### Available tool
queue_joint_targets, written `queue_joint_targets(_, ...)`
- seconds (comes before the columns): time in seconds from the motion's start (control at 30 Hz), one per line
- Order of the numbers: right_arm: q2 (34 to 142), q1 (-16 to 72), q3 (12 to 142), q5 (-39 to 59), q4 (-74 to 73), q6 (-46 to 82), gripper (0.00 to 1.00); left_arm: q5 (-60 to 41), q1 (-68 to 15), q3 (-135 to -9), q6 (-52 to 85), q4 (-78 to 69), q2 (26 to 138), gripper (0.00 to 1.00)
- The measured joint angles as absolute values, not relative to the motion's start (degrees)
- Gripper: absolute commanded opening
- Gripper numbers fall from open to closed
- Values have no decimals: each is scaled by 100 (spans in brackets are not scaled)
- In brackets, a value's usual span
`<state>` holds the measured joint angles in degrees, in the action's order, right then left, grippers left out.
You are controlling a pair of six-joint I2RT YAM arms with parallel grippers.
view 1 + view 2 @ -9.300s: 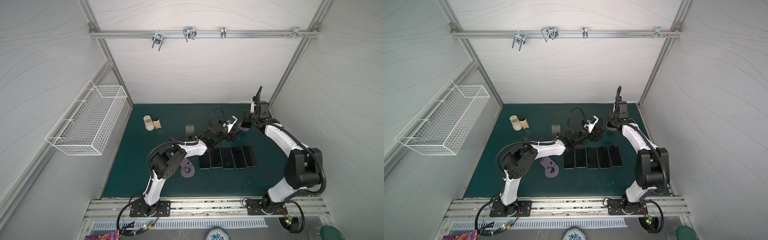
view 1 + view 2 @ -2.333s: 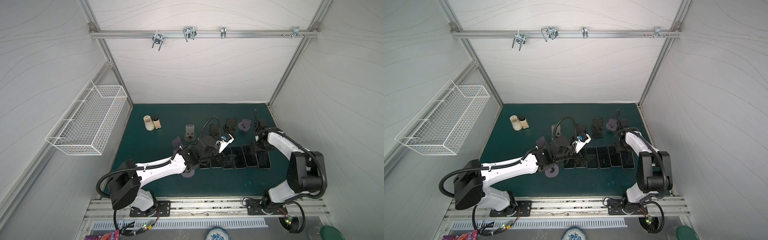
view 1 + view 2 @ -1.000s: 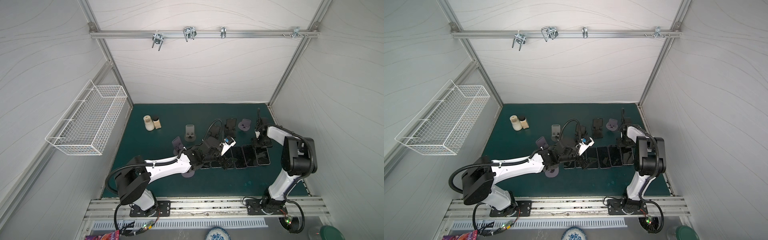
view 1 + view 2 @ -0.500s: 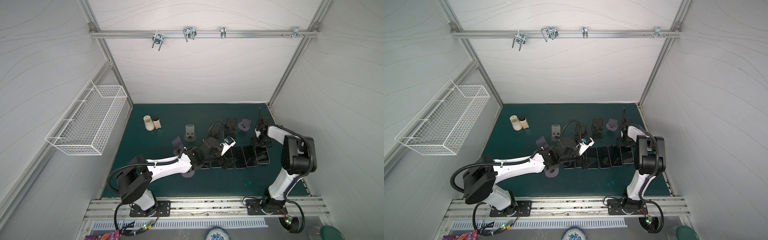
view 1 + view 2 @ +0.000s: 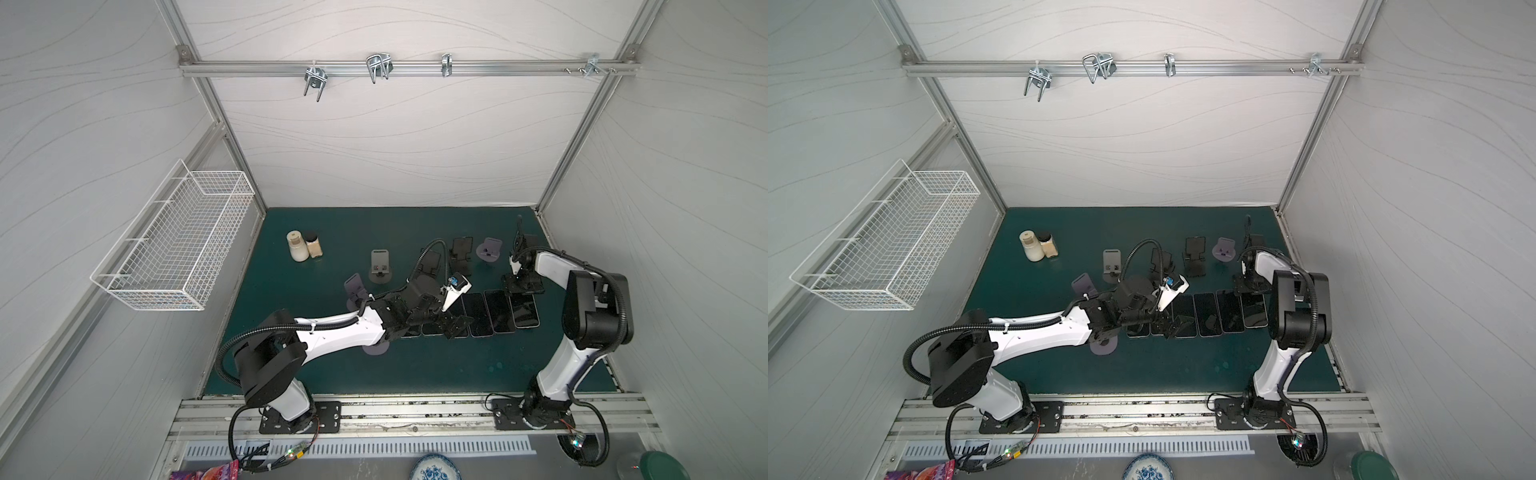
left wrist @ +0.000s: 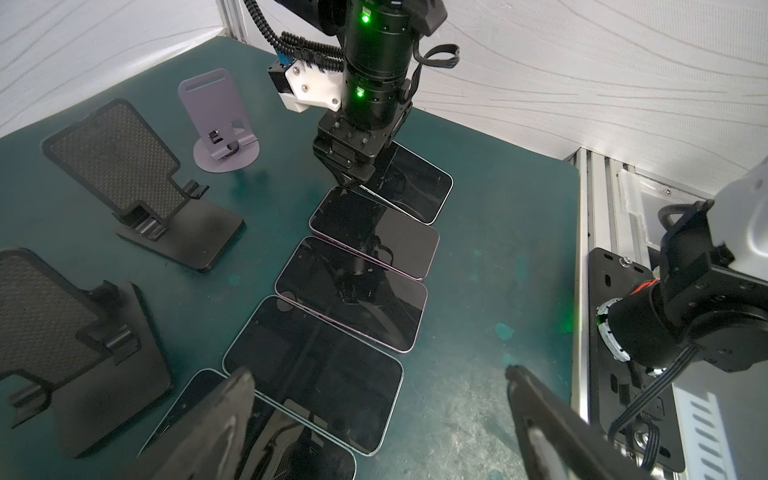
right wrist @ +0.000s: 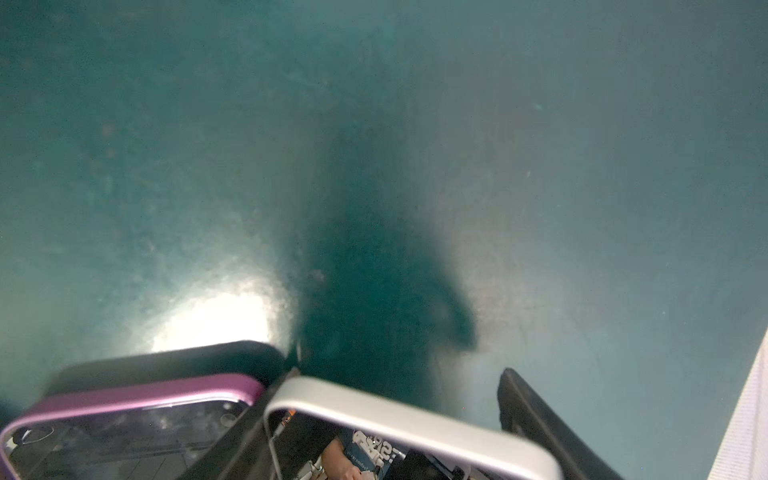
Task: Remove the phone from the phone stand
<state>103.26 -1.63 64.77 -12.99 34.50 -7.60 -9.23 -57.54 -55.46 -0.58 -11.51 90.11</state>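
Several dark-screened phones lie flat in a row on the green mat (image 5: 415,374). The silver-edged phone (image 5: 524,309) at the row's right end shows in the right wrist view as phone (image 7: 395,407), and a purple-edged one (image 7: 137,395) lies beside it. My right gripper (image 5: 519,289) points down over that silver phone's far end, straddling it. A gap shows between one finger (image 7: 536,419) and the phone's edge. My left gripper (image 5: 455,324) hovers open and empty over the row's left part, seen also as left gripper (image 6: 378,372). Black phone stands (image 6: 124,174) and a purple phone stand (image 6: 216,116) hold nothing.
More stands, grey (image 5: 380,266) and purple (image 5: 355,289), are left of the row. Two small jars (image 5: 303,247) sit at the back left. A wire basket (image 5: 174,245) hangs on the left wall.
The right arm brought a phone from the back down to the right end of the row. Over the last second both arms stay put and the right fingers spread slightly.
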Motion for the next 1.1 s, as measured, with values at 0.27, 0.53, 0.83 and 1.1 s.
queue_joint_targets(0.27, 10326, -163, 6475, -1326, 3450, -764, 80, -926, -5774, -5546, -21, -1151, 9024, 96)
queue_joint_targets(0.53, 10307, -163, 6475, -1393, 3454, -786, 81, -926, -5791, -5546, -14, -1151, 9024, 95)
queue_joint_targets(0.83, 9990, -263, 6403, -1293, 3450, -622, 76, -921, -5826, -5546, -25, -1149, 9024, 95)
queue_joint_targets(1.1, 9776, -523, 6294, -891, 3385, -401, 75, -919, -5828, -5546, -36, -1149, 9024, 95)
